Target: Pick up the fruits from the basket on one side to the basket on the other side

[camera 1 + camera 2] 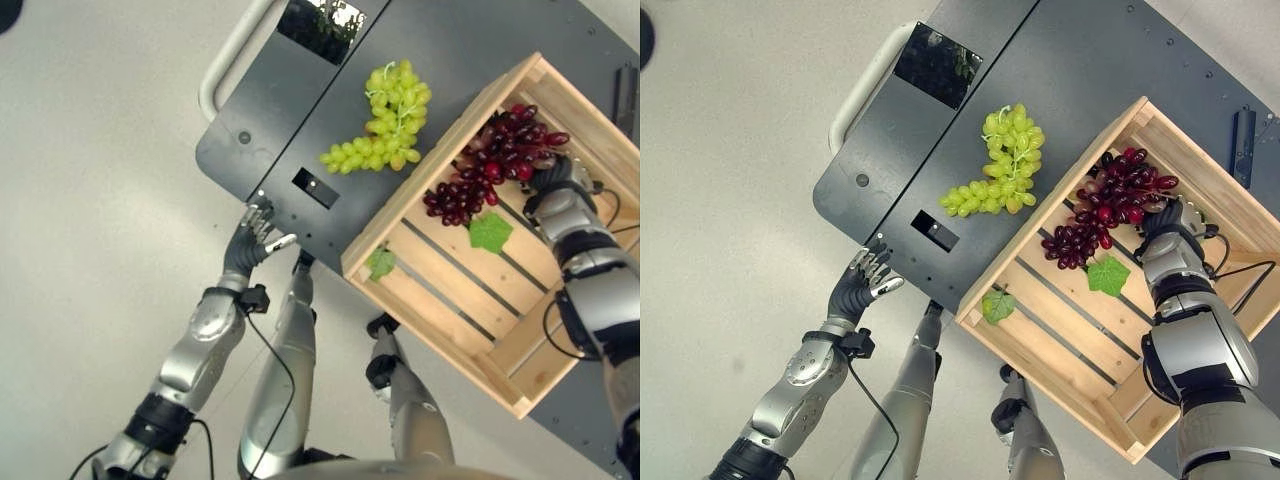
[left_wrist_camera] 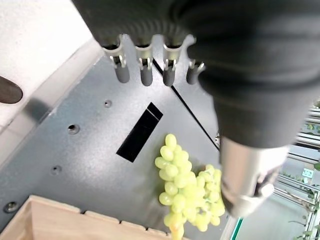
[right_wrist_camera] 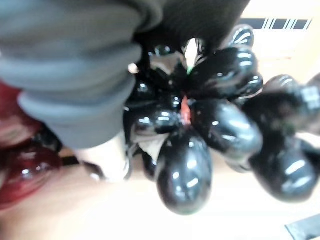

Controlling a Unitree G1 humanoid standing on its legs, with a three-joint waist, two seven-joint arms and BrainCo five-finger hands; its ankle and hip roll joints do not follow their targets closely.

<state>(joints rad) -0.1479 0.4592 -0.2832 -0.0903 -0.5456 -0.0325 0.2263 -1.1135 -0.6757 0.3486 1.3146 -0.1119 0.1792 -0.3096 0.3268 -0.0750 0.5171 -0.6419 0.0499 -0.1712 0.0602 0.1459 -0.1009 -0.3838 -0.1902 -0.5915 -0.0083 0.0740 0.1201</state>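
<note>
Red grapes (image 1: 1105,215) lie in the wooden crate (image 1: 1060,330); my right hand (image 1: 1168,222) sits buried against them, grip unreadable. Knobbly, light and loose, they're best taken at the stem. Green grapes (image 1: 998,168) rest on the bench (image 1: 1070,70); my left hand (image 1: 258,232) hangs relaxed.

The light is bright and even, with soft, short shadows. The grey floor (image 1: 90,250) looks flat and pale, almost washed out at 9 o'clock. The dark table (image 1: 1090,80) has a glossy panel (image 1: 930,65) at 11 o'clock that mirrors something above. The green grapes (image 1: 385,120) and the crate (image 1: 450,290) are sharp in both eye views. In the right wrist view black grapes (image 3: 200,135) are very close, blurred, with small white glints on each one. In the left wrist view the near cover (image 2: 240,60) is soft and dark, while the table surface is clear.
</note>
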